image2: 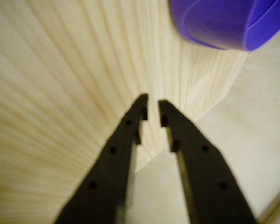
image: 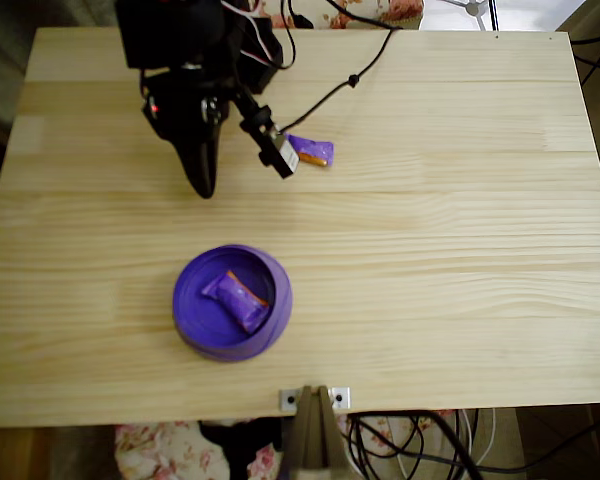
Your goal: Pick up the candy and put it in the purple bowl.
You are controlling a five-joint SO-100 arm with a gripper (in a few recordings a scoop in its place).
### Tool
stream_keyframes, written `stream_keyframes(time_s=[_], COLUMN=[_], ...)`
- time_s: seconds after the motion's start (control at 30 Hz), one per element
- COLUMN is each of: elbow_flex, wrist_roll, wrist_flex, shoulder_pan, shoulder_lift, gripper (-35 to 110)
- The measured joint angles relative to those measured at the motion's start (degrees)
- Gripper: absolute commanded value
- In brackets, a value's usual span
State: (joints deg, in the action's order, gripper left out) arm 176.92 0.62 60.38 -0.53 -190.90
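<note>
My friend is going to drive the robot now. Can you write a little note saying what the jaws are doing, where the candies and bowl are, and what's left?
Gripper: jaws nearly shut with a thin gap, holding nothing, above bare wooden table.
Purple bowl: near the front edge in the overhead view; a plump, nearly all-purple candy lies inside it.
Candy with the orange part: flat on the table, right of the arm in the overhead view, not picked up.
Left: open the jaws, grasp that candy, carry it to the bowl, release.
</note>
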Motion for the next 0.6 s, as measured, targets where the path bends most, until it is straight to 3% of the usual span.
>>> stream_keyframes(time_s=[0.33, 0.6], elbow_flex=[-0.1, -5.3], wrist_roll=[-1.4, -12.7], wrist_flex=[0.4, 7.6], shoulder_pan=[1.2, 4.7], shoulder_lift=[0.0, 1.3], gripper=[0, 0])
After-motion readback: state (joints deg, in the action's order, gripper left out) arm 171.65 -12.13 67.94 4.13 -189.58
